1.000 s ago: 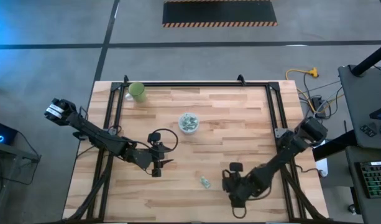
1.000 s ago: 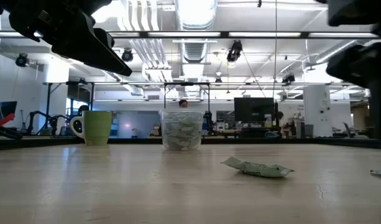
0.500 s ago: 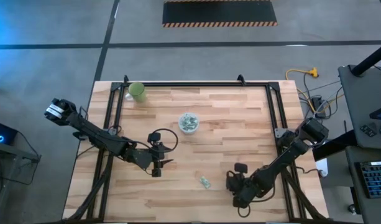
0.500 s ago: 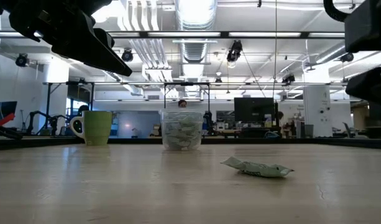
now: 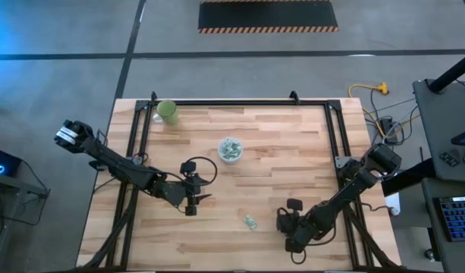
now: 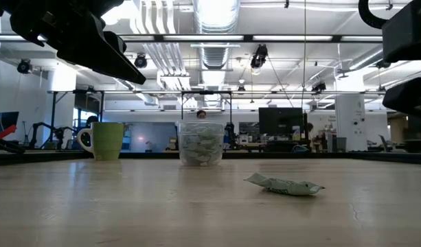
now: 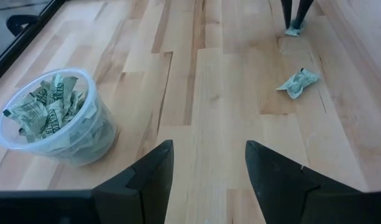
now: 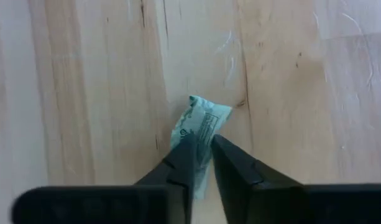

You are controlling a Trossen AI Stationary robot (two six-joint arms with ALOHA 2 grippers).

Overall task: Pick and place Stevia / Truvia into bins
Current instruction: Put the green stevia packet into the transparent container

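The clear cup (image 5: 230, 149) stands mid-table, filled with green-white Stevia packets (image 7: 48, 111); it also shows in the low view (image 6: 200, 143). One loose packet (image 5: 249, 221) lies flat on the wood near the near edge (image 6: 284, 184) (image 7: 298, 82). My right gripper (image 8: 202, 140) is low over the table just right of that packet, shut on a second packet (image 8: 200, 122). My left gripper (image 7: 209, 149) hangs open above bare wood, near and left of the cup (image 5: 191, 203). My right gripper pinches the second packet between its two fingers (image 8: 185, 155), around its middle, coming from above and pointing down. Part of the packet sticks out beyond the fingertips, close over the wood. Whether it is lifted clear I cannot tell.
An opaque green mug (image 5: 168, 111) stands at the table's far left corner (image 6: 107, 140). A black frame rail (image 5: 232, 103) runs along the far edge and down both sides. Bare wood lies between the cup and the loose packet.
My right gripper has shifted a little toward the table's right edge, and the packet at its fingertips has gone with it, almost out of the low view's right side. The left arm, the cup and the loose packet have stayed put.
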